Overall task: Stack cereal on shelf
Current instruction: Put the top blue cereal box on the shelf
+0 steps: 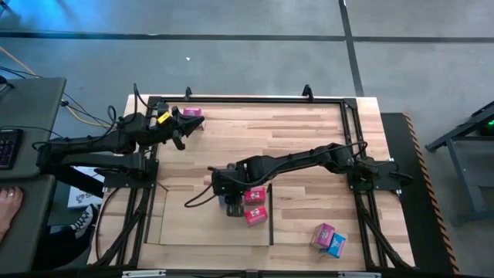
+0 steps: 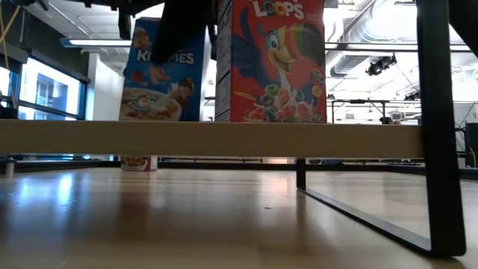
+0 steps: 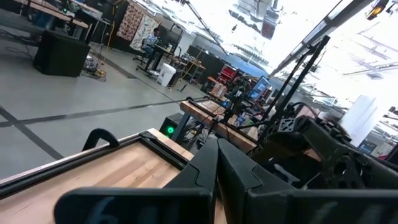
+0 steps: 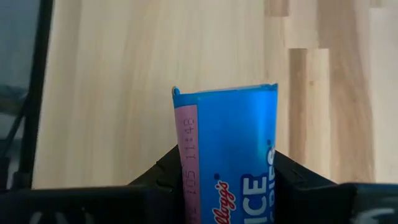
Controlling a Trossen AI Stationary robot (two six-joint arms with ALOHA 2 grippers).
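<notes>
My right gripper (image 1: 231,207) (image 4: 227,171) reaches over the light wood shelf (image 1: 193,228) and is shut on a blue cereal box (image 4: 230,143) (image 2: 160,71). In the low view this box stands upright beside a red cereal box (image 2: 276,60) along the shelf board (image 2: 224,139). Two pink-red boxes (image 1: 255,205) sit on the shelf right of the gripper. Another pink box (image 1: 193,113) lies at the far left, just beyond my shut left gripper (image 1: 183,127) (image 3: 214,171). A pink box (image 1: 323,233) and a blue one (image 1: 336,245) lie near the front right. My right gripper pinches the blue box between its two fingers: one finger (image 4: 165,174) on the pink side panel (image 4: 188,155), the other (image 4: 292,177) on the opposite side. The fingers slant down from the table's right. The box stands upright; the board hides whether its base rests on the shelf.
Thin dark upright legs joined by a floor rail (image 2: 358,213) hold up the shelf. A black frame (image 1: 255,99) runs along the table's far edge. Bare planked tabletop (image 1: 309,139) lies between the arms.
</notes>
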